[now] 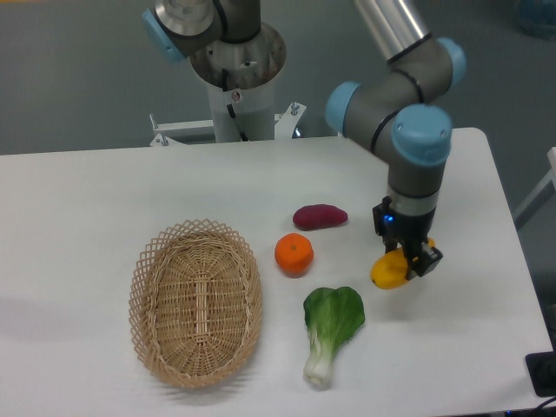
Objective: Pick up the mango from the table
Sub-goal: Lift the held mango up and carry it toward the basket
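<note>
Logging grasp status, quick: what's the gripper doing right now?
Gripper: shut on the mango.

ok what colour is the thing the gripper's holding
Yellow: the mango in the gripper, seen in the fixed camera view.

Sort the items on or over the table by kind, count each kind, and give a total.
Fruit: 2, the mango in the gripper and the orange
Vegetables: 2, the purple tuber and the bok choy
Baskets: 1, the wicker basket
Total: 5
</note>
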